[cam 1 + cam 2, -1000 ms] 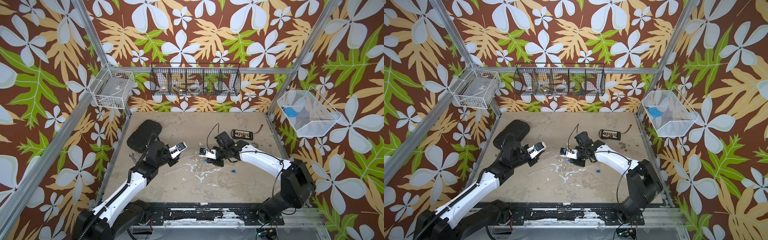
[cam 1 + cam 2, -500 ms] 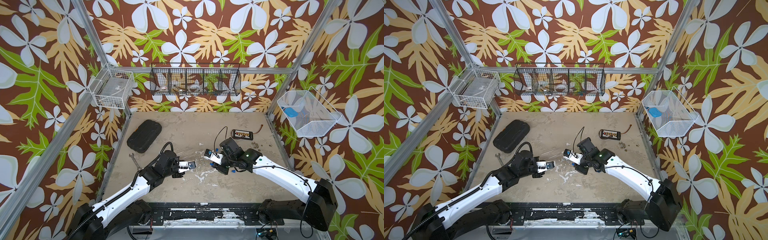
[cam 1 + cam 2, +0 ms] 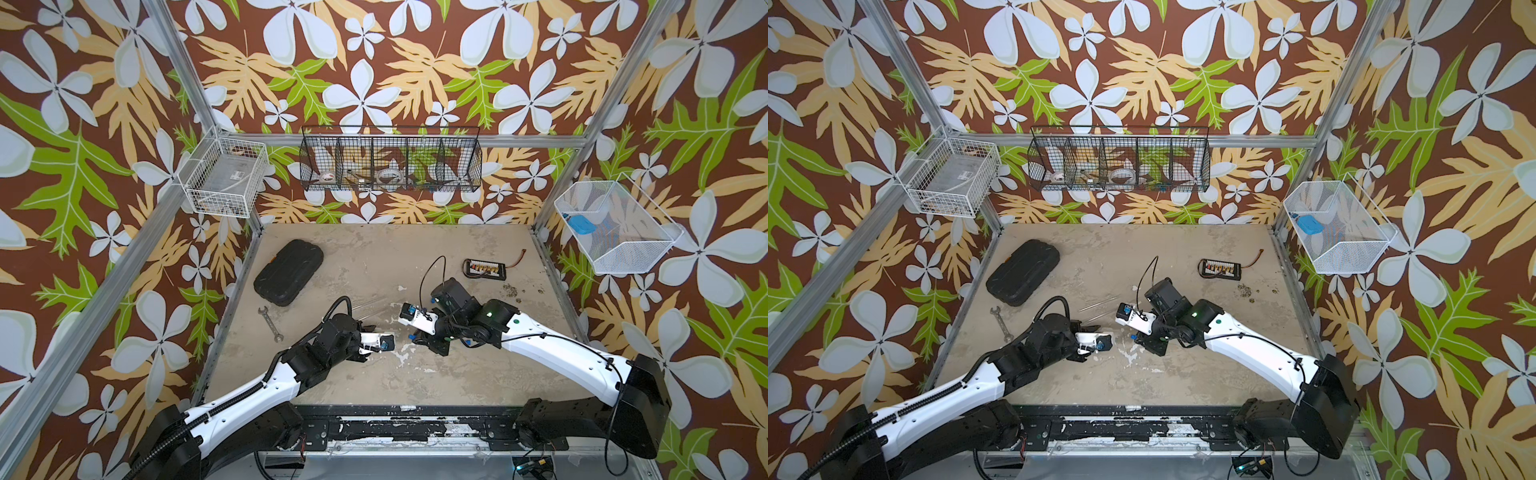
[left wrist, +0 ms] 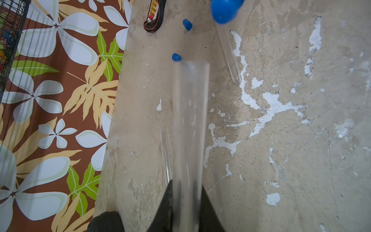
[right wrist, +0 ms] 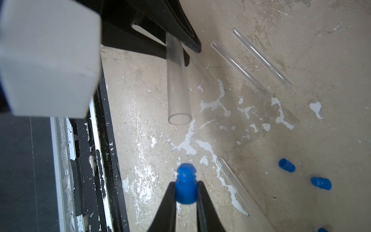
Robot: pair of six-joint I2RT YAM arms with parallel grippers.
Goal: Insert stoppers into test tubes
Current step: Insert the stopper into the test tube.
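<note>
Mid-frame in both top views, over the bench (image 3: 457,374), the left fingers (image 4: 170,193) are clamped on 1 clear tube (image 4: 190,120), its long axis and open mouth aimed roughly at the blue stopper (image 5: 185,188) pinched ribbed-end-first in the right fingers (image 5: 170,192), a gap between them.

Both top views are looking steeply down on the whole bench (image 3: 374,257); wrist cameras are peering closely past their fingers (image 4: 165,206) (image 5: 166,206) at its middle.
</note>
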